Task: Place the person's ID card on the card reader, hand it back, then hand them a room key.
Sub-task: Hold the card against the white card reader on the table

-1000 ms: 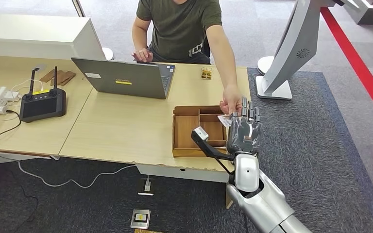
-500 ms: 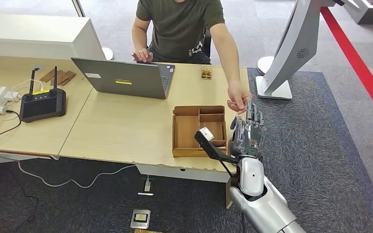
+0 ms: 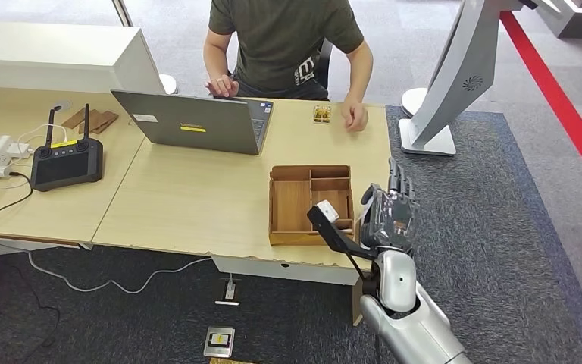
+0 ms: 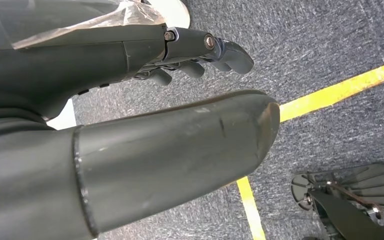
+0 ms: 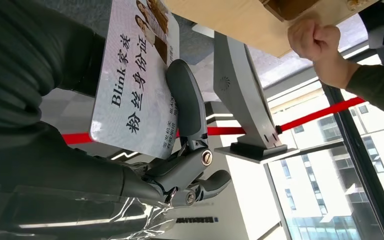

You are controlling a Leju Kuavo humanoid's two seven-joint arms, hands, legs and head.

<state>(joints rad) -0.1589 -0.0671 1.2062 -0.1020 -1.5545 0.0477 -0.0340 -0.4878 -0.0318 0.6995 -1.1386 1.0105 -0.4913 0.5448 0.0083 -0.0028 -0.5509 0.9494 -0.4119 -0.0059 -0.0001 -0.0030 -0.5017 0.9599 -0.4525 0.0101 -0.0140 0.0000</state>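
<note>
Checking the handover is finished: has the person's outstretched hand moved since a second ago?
Yes. The person's hand has drawn back from beside the right hand, past the wooden tray, to the table's far edge.

White printed ID card [image 5: 132,75] lies flat against the right hand [image 3: 388,216], thumb across it.

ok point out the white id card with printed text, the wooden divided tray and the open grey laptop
white ID card [image 5: 135,85], right wrist view, on its printed face
wooden divided tray [image 3: 288,206], head view, floor of its large compartment
open grey laptop [image 3: 189,121], head view, back of its lid
</note>
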